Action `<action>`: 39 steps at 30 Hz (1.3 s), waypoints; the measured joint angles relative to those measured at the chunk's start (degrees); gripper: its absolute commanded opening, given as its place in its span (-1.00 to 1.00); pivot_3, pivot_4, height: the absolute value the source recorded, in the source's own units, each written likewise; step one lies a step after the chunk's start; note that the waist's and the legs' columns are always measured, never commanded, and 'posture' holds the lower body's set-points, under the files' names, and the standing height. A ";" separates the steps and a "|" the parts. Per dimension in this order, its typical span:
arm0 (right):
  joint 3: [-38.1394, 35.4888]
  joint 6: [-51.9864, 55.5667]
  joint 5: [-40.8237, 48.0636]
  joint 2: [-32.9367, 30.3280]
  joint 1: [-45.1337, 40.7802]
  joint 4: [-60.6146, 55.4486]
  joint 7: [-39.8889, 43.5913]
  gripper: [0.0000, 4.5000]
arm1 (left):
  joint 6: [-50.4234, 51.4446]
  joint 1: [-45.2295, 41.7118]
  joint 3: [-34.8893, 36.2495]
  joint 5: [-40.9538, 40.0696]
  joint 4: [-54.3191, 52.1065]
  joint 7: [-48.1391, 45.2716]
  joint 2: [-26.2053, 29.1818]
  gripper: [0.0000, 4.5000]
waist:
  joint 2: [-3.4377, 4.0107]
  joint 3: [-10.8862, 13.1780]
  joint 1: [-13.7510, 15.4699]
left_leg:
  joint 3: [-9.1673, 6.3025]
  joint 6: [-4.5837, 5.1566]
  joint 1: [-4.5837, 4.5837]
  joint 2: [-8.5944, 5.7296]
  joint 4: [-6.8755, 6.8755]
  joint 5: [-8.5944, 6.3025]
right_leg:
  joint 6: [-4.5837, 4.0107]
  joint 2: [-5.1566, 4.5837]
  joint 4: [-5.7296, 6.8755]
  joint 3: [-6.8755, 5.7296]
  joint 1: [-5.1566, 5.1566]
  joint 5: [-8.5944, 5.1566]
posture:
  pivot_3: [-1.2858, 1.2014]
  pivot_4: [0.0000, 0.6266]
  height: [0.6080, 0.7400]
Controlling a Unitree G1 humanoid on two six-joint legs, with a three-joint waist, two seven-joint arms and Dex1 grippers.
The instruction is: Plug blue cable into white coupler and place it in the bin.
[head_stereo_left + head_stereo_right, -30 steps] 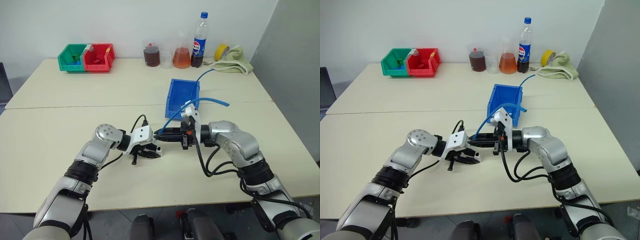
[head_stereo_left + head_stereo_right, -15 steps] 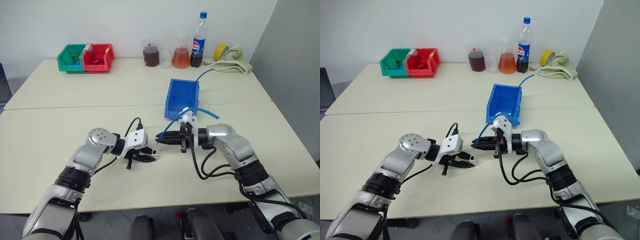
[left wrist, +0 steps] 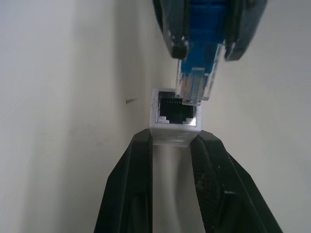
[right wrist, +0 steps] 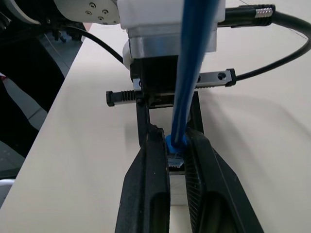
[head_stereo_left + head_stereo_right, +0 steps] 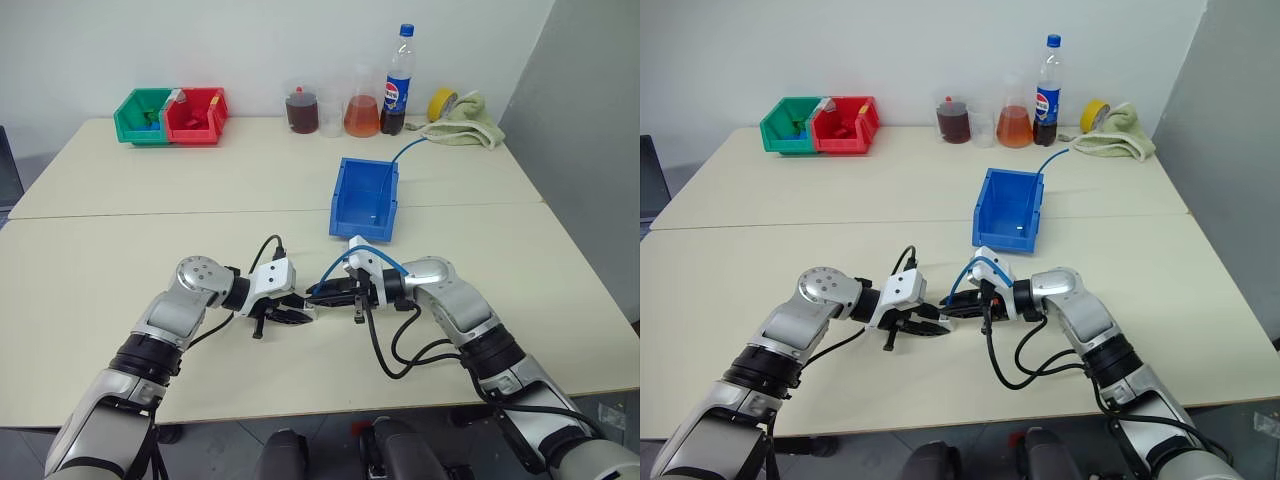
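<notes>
My left gripper is shut on the white coupler, whose dark socket faces the left wrist camera and is empty. My right gripper is shut on the clear plug of the blue cable. It points at the left gripper, just above the table. The plug's tip overlaps the coupler's rim beside the socket. From the right gripper the cable arcs back over the wrist. The blue bin stands beyond both grippers, with more blue cable rising from its far corner.
At the table's far edge stand a green bin, a red bin, a beaker, a flask, a cola bottle, a yellow tape roll and a towel. A grey wall runs along the right.
My right gripper has sunk with the cable and come closer to the left gripper, so the plug now meets the coupler. The left gripper has shifted a little left and toward me.
</notes>
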 measured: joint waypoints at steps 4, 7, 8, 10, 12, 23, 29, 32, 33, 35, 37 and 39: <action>0.02 -1.31 -1.05 0.51 -0.08 1.06 0.04 -0.94 | 0.01 -0.39 -0.05 0.13 0.45 -0.05 -0.03 -0.65 | 0.00 0.00 -0.01 | 0.00 0.00 0.00 0.00 0.00 0.00 | 0.00 0.00 0.01 0.00 0.00 0.00 | 0.03 -0.52 1.00; 0.09 -2.35 -1.94 0.84 -0.64 2.16 0.17 -0.94 | 0.01 -0.47 -0.07 0.15 0.58 -0.05 -0.10 -0.65 | 0.00 0.00 -0.01 | -0.01 0.00 0.01 0.00 0.01 0.00 | 0.00 0.00 0.01 -0.01 0.00 0.00 | 0.03 -0.52 1.00; 0.12 -2.55 -2.34 0.91 -0.83 2.44 0.37 -0.94 | 0.01 -0.48 -0.07 0.15 0.58 -0.05 -0.10 -0.65 | 0.00 0.00 -0.01 | 0.00 0.00 0.01 0.00 0.01 0.00 | 0.00 0.00 0.01 0.00 0.00 0.00 | 0.03 -0.52 1.00; 0.22 -2.90 -3.00 1.11 -0.96 2.64 0.55 -0.94 | 0.02 -0.48 -0.07 0.14 0.58 -0.06 -0.10 -0.65 | 0.00 0.00 -0.01 | 0.00 0.00 0.00 0.00 0.01 0.00 | 0.00 0.00 0.01 0.00 0.00 0.00 | 0.03 -0.52 1.00; 0.28 -3.29 -3.15 1.21 -1.05 2.91 0.64 -0.94 | 0.03 -0.48 -0.07 0.14 0.58 -0.07 -0.10 -0.65 | 0.00 0.00 -0.01 | 0.00 0.00 0.01 0.00 0.01 0.00 | 0.00 0.00 0.01 0.00 0.00 0.00 | 0.03 -0.52 1.00; 1.28 -6.00 -5.67 1.44 -2.26 4.16 2.00 -0.94 | 0.13 -0.48 -0.07 0.30 0.60 -0.03 -0.07 -0.65 | 0.00 0.00 -0.03 | 0.00 0.00 0.07 0.01 0.01 0.01 | 0.00 0.00 0.03 0.00 0.04 0.00 | 0.03 -0.52 1.00; 1.26 -4.88 -5.78 2.75 -3.50 5.79 1.79 -0.94 | 0.17 -0.48 -0.06 0.35 0.64 0.03 0.02 -0.65 | 0.00 0.00 -0.05 | 0.00 0.00 0.15 0.03 0.01 0.03 | -0.02 0.02 0.07 0.00 0.09 0.01 | 0.03 -0.52 1.00; 1.07 -4.49 -5.67 3.47 -3.76 6.69 1.64 -0.94 | 0.20 -0.47 -0.06 0.35 0.64 0.06 0.12 -0.65 | 0.00 0.00 -0.10 | 0.01 0.01 0.19 0.03 0.01 0.04 | -0.04 0.02 0.07 0.02 0.12 0.02 | 0.03 -0.52 1.00; 0.98 -4.31 -5.64 3.73 -3.79 6.95 1.56 -0.94 | 0.21 -0.47 -0.06 0.35 0.64 0.07 0.17 -0.65 | 0.00 0.00 -0.11 | 0.01 0.02 0.22 0.03 0.00 0.04 | -0.04 0.03 0.07 0.02 0.14 0.02 | 0.03 -0.52 1.00; 0.94 -4.10 -5.63 3.87 -3.79 7.01 1.50 -0.94 | 0.21 -0.46 -0.06 0.36 0.64 0.09 0.25 -0.65 | 0.00 0.00 -0.10 | 0.01 0.02 0.23 0.04 0.01 0.04 | -0.04 0.03 0.08 0.01 0.16 0.02 | 0.03 -0.52 1.00; 0.92 -4.05 -5.61 3.84 -3.78 7.01 1.62 -0.94 | 0.20 -0.46 -0.06 0.36 0.64 0.09 0.25 -0.65 | 0.00 0.00 -0.10 | 0.02 0.02 0.24 0.03 0.00 0.04 | -0.04 0.03 0.08 0.02 0.16 0.02 | 0.03 -0.52 1.00; 0.92 -3.97 -5.54 3.82 -3.76 7.00 1.69 -0.94 | 0.18 -0.46 -0.06 0.36 0.64 0.09 0.25 -0.65 | 0.00 0.00 -0.10 | 0.02 0.02 0.24 0.03 0.00 0.04 | -0.04 0.03 0.07 0.02 0.16 0.02 | 0.03 -0.52 1.00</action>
